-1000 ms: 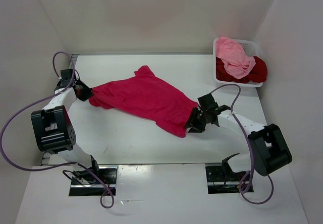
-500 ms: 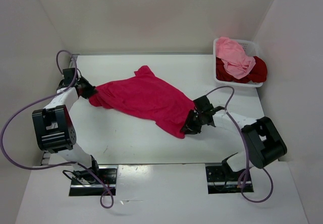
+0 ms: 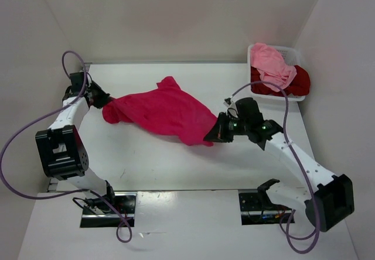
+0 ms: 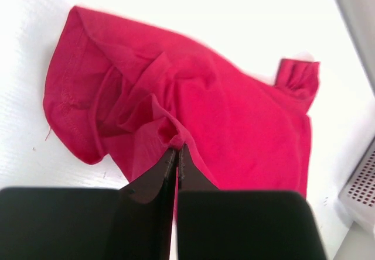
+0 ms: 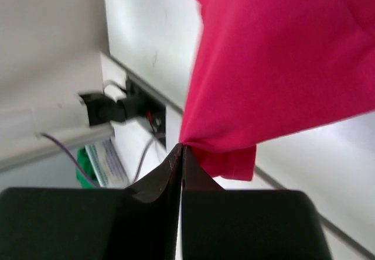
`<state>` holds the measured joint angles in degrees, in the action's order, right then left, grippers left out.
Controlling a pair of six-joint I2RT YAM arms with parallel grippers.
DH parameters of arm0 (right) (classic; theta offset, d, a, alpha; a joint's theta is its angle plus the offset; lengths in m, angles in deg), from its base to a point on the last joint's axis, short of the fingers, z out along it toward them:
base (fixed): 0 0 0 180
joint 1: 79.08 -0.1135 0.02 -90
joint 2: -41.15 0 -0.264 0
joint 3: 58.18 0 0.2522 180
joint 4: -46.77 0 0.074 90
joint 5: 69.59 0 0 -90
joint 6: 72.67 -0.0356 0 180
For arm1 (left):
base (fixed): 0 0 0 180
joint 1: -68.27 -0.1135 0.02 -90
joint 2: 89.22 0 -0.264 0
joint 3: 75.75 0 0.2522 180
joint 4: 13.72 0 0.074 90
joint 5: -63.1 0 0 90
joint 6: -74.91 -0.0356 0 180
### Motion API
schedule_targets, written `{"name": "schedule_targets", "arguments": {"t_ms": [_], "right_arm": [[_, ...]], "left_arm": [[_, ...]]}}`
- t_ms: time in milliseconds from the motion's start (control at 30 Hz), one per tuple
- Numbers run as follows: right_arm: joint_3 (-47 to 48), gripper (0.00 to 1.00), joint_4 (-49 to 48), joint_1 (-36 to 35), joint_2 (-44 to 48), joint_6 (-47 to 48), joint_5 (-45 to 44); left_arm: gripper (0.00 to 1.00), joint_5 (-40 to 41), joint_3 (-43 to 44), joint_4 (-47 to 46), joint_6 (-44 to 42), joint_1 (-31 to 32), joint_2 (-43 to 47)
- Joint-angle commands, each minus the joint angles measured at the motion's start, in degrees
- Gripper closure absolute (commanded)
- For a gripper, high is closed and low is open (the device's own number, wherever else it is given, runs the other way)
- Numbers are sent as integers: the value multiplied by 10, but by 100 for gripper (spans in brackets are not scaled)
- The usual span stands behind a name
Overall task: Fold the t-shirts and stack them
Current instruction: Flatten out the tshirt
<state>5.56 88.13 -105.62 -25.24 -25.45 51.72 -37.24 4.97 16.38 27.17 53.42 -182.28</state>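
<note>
A bright crimson-pink t-shirt (image 3: 161, 109) stretches across the middle of the table between my two grippers. My left gripper (image 3: 104, 103) is shut on a pinch of its left end (image 4: 170, 132). At the shirt's right end my right gripper (image 3: 212, 136) is shut on a corner (image 5: 202, 138) and holds it lifted off the table, with a small flap (image 5: 234, 161) hanging below. A light pink t-shirt (image 3: 272, 65) lies on a dark red t-shirt (image 3: 296, 82) in the basket at the back right.
The white mesh basket (image 3: 291, 52) stands at the table's back right corner, near the right wall. White walls close in the table on three sides. Both arm bases and their cables sit at the near edge (image 3: 187, 191).
My right gripper has closed on the shirt's right corner and lifted it, and the right arm has risen. The shirt's right end has shifted slightly left and back with the right gripper.
</note>
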Motion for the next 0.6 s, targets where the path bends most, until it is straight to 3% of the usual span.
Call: {"name": "schedule_targets", "arguments": {"t_ms": [0, 100, 300, 467, 567], "right_arm": [[-106, 100, 20, -5, -14, -21, 57], [-103, 100, 43, -5, -49, 10, -20], [-124, 99, 42, -5, -59, -9, -77], [-114, 94, -23, -5, -71, -38, -96], [-76, 96, -51, -5, -146, -33, -113]], "left_arm": [[100, 7, 26, 5, -2, 0, 19], [100, 12, 26, 5, -8, 0, 13], [100, 23, 31, 5, -14, 0, 7], [100, 16, 52, -2, -3, 15, -17], [100, 22, 76, -2, -3, 21, -31]]}}
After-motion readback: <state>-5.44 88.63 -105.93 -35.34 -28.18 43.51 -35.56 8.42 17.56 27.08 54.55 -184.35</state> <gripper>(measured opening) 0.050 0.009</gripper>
